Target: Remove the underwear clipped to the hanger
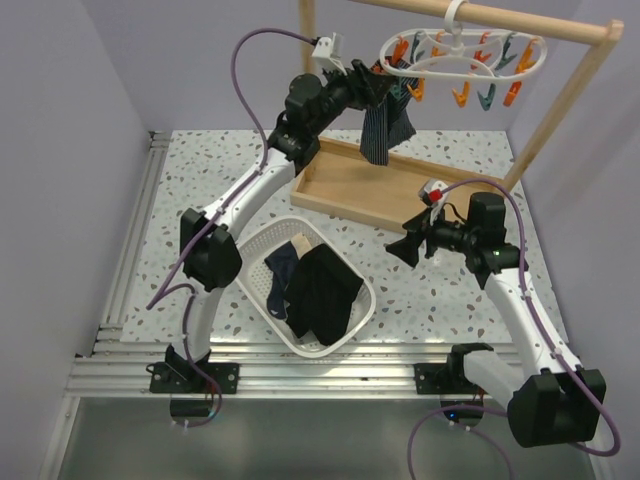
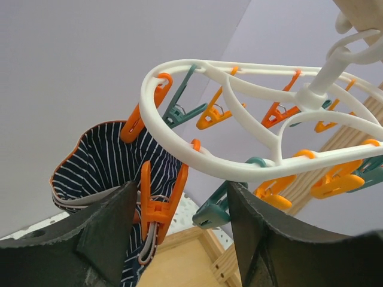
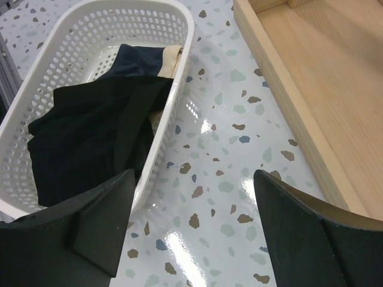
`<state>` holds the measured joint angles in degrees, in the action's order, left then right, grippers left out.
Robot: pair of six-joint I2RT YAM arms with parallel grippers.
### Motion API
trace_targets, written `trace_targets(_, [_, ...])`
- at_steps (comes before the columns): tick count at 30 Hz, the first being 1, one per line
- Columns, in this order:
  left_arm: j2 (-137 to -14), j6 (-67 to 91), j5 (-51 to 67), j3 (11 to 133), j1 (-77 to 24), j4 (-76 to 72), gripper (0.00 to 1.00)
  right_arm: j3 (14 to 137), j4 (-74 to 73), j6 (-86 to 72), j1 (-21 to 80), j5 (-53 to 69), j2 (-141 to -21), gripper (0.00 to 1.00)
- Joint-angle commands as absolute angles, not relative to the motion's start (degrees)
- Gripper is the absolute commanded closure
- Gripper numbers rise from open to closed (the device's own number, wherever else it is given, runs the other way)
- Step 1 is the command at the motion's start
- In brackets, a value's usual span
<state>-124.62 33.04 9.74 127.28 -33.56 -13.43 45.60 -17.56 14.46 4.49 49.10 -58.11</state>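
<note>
Left gripper: we see its jaws apart, one on each side of the orange clip, with no firm hold visible.
Striped underwear: pinned by that clip, hanging from the hanger.
Right gripper: jaws wide and empty, we note, above the table beside the basket.
Basket: we see black underwear and a navy pair inside.

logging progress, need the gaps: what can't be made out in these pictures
- Top external: the left arm's wrist hides how many clips hold the striped underwear.
- Left wrist: the left tool's fingers and the bottom edge cut off its lower half.
- Right wrist: black underwear covers whatever lies beneath in the basket.
</note>
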Motion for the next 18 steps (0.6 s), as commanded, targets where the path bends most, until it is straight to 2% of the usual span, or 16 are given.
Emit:
trace_targets(1, [-124.80, 29.71, 6.60, 130.43, -34.01, -13.71, 0.36, 45.44, -16.79, 14.24, 4.04, 50.89, -57.92, 0.16])
trace_targets(6, [-125.24, 29.62, 6.59, 131.04, -34.28, -13.71, 0.44, 45.53, -16.61, 14.06, 4.04, 51.06, -58.01, 0.16])
trace_targets(11, [-125.68, 29.79, 6.59, 131.13, -34.45, -14.32, 0.57, 45.35, -16.61, 13.80, 3.87, 51.33, -57.83, 0.16])
trace_targets(17, [-125.77, 30.50, 6.42, 131.48, -34.72, -15.64, 0.81, 45.17, -16.79, 13.80, 3.78, 51.42, -57.39, 0.16])
trace_targets(18, [-125.68, 30.76, 6.42, 131.48, -34.72, -15.82, 0.87, 45.09, -16.79, 13.80, 3.69, 51.42, -57.39, 0.16])
